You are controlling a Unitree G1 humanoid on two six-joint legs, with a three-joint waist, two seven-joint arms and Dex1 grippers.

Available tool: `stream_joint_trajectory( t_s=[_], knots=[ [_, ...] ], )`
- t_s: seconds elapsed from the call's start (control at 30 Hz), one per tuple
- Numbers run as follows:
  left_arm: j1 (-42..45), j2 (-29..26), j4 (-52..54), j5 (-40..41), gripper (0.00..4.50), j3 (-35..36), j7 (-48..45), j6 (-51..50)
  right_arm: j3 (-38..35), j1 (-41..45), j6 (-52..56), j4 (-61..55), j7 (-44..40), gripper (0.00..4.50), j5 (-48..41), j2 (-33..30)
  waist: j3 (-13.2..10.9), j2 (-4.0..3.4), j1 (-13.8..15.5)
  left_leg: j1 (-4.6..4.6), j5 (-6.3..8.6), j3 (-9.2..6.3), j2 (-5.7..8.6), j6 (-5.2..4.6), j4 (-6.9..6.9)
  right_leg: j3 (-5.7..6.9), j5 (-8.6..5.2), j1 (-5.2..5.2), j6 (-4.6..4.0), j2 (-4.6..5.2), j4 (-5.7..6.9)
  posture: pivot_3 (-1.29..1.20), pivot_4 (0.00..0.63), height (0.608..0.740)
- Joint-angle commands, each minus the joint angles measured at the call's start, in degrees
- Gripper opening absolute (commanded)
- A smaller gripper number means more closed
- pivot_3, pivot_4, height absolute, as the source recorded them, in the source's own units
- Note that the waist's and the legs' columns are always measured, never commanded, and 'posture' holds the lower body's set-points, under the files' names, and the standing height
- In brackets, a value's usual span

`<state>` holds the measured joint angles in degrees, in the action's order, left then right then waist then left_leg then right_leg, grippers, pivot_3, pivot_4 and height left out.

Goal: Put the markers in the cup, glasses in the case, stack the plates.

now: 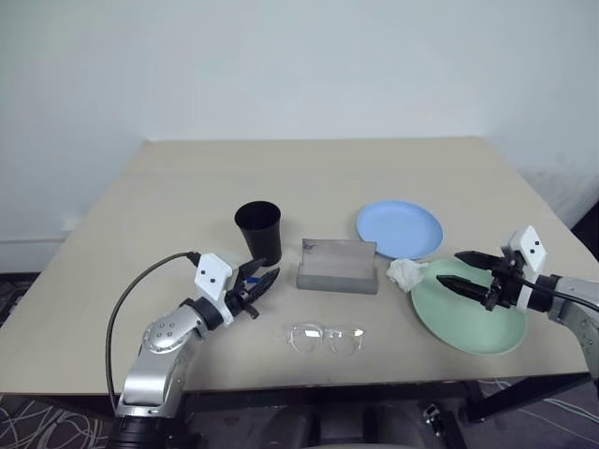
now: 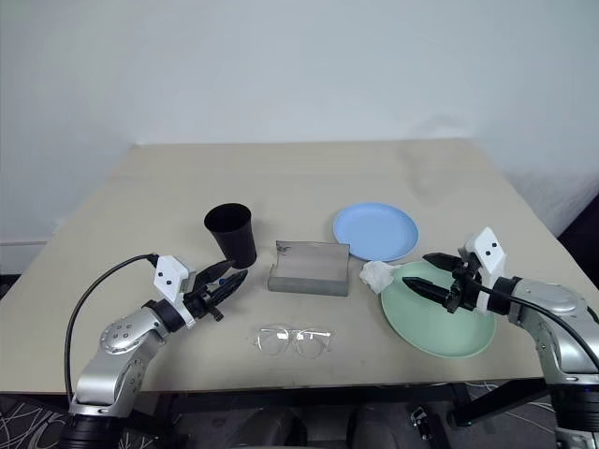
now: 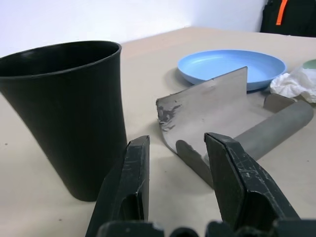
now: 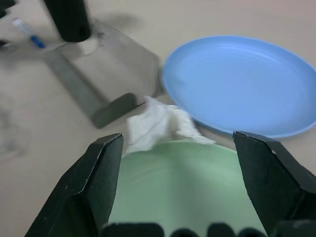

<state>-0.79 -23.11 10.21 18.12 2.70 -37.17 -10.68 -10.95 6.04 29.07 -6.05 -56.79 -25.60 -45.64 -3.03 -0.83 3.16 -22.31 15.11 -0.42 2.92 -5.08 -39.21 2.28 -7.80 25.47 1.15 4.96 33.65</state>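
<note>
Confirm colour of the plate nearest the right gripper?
Pale green plate; clearest in the right eye view.

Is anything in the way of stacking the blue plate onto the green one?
Yes. A crumpled white tissue lies on the green plate's rim, on the side toward the blue plate. The open right gripper hovers over the green plate just to the right of the tissue.

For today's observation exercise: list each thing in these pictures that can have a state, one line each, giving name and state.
cup: upright on the table, mouth open.
case: open, lid raised, nothing seen inside.
glasses: lying on the table, outside the case.
blue plate: flat on the table, unstacked, bare.
green plate: flat, unstacked, tissue at its edge.
marker: on the table by the left tool, not in the cup.
right tool: open, holding nothing, over the green plate.
</note>
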Motion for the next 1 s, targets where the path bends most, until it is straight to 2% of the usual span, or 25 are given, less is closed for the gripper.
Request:
stream_joint_trajectory(
  t_s=[0.03,0.23,0.43,0.63,0.83,1.0],
  knots=[
    [0.5,0.9,1.7,-0.1,1.78,-0.3,0.7,1.2,-0.9,-1.2,2.6,-5.3,-1.9,3.85,-0.9,-4.4,0.0,0.03,0.0,-0.02,0.0,0.0,0.0,0.0,0.0,0.0,0.0,0.0,0.0,0.01,-0.01,0.0,0.0,0.74],
    [-0.3,1.9,1.7,-0.4,1.78,-1.0,0.9,1.7,0.4,-4.1,4.1,-9.5,-8.5,3.85,-1.6,-11.6,0.0,0.09,0.0,-0.1,0.01,-0.03,0.0,-0.01,-0.02,0.06,-0.01,0.01,0.01,0.02,-0.09,0.0,0.0,0.74],
    [0.4,2.0,0.9,-0.7,1.78,-2.1,0.6,1.9,4.9,-3.7,0.0,-8.0,-11.8,3.85,2.1,-14.3,-0.1,0.13,0.0,-0.15,0.01,0.05,-0.25,0.0,-0.06,0.27,-0.01,-0.01,0.01,-0.03,-0.26,0.0,0.0,0.74],
    [1.1,2.2,0.3,-0.7,1.78,-2.8,0.2,1.9,7.2,-4.0,-12.7,-0.7,-17.0,3.85,8.5,-17.5,-0.1,0.09,0.0,-0.24,0.01,0.22,-0.54,0.0,-0.06,0.74,0.01,-0.03,0.04,0.01,-0.69,0.0,0.0,0.74],
    [2.0,2.4,-0.5,-0.8,1.78,-3.7,-0.4,2.0,10.0,1.6,-20.5,7.6,-27.1,3.85,9.9,-20.8,-0.1,0.04,0.0,-0.23,0.05,0.35,-0.56,-0.04,-0.05,0.7,0.04,0.01,0.06,0.01,-0.72,0.0,0.0,0.74],
    [3.1,2.5,-1.3,-0.9,1.78,-4.1,-0.8,2.2,14.8,5.2,-27.6,13.4,-32.1,3.85,15.1,-22.2,0.0,0.09,0.0,-0.2,0.05,0.39,-0.66,-0.04,-0.05,0.78,0.04,-0.01,0.06,-0.02,-0.72,0.0,0.0,0.74]
  ],
)
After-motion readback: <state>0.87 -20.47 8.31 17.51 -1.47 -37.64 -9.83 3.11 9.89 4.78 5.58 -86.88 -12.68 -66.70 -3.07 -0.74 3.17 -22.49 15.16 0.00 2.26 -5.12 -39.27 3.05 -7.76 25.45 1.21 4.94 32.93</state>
